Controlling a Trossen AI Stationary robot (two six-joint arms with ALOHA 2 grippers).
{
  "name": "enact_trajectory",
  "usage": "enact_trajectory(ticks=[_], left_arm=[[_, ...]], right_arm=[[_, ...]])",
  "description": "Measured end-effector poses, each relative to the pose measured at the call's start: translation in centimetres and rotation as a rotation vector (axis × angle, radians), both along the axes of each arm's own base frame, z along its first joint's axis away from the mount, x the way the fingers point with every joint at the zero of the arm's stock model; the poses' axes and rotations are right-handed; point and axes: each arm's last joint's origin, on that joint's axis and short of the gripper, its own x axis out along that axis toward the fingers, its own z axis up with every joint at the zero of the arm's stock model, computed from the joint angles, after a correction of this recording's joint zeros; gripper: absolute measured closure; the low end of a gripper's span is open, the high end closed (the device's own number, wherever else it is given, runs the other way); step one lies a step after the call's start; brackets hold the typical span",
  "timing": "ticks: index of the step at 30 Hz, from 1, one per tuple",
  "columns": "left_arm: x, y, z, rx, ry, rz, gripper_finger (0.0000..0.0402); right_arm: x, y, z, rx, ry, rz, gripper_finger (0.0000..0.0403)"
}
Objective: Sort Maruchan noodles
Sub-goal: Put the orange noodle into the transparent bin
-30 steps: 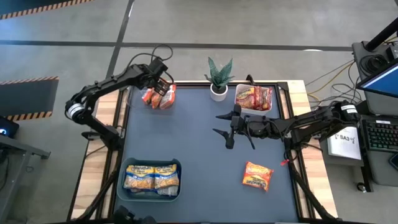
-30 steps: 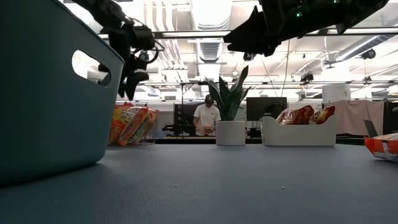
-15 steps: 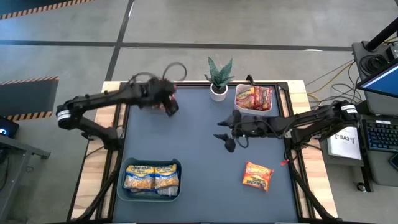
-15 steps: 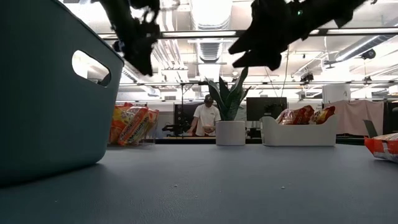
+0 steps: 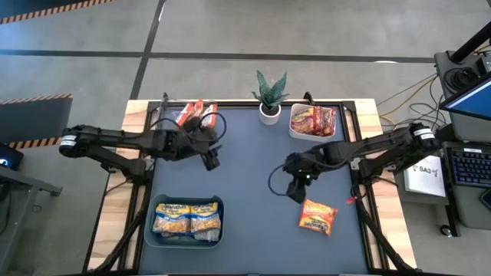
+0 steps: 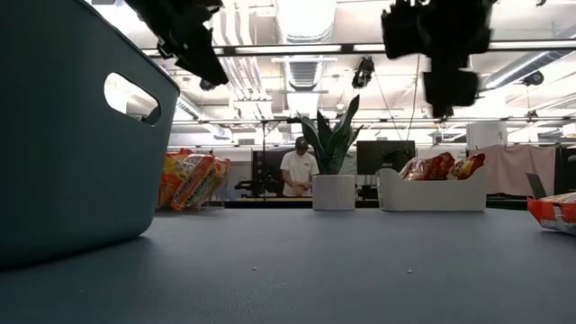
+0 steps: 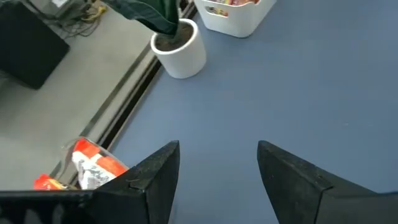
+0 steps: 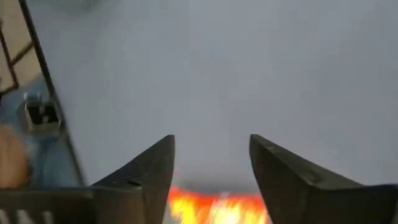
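Note:
A loose orange-red noodle packet (image 5: 317, 216) lies flat on the mat near the right edge, also seen as the packet (image 6: 553, 211). My right gripper (image 5: 295, 189) hovers open just left of it and farther from the near edge; the packet (image 8: 217, 205) shows low between its fingers. My left gripper (image 5: 212, 159) hangs open over bare mat left of centre. Orange packets (image 5: 196, 114) lean together at the far left corner. Red packets fill a white bin (image 5: 313, 132). Yellow-and-blue packets lie in a blue bin (image 5: 187, 202).
A small potted plant (image 5: 269, 97) stands at the far edge beside the white bin; its pot (image 7: 180, 46) shows in the left wrist view. The blue bin wall (image 6: 72, 135) fills the low view's left. A person (image 6: 297, 169) stands in the room beyond. Bare mat (image 5: 245, 176) lies between the grippers.
My left gripper has drawn back from the orange packets at the far left corner and moved toward the near edge, over the mat. My right gripper has swung from the table's middle toward the near edge and the loose packet, turning as it went.

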Motion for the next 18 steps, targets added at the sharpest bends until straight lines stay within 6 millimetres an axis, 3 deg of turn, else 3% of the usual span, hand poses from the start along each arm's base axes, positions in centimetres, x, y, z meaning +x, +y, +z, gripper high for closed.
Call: enact_trajectory(ticks=[6,12,18], left_arm=[[0.0,0.2,-0.1,0.055,0.009,0.044,0.0203],[0.1,0.2,-0.2,0.062,0.020,0.047,0.0203],[0.1,0.2,-0.7,0.077,0.050,0.031,0.0203]], right_arm=[[0.1,2.4,-2.1,0.165,0.329,0.030,0.0292],[-1.8,5.9,-5.6,0.203,0.763,0.063,0.0347],[-1.7,8.3,-8.6,0.144,0.863,0.098,0.0360]])
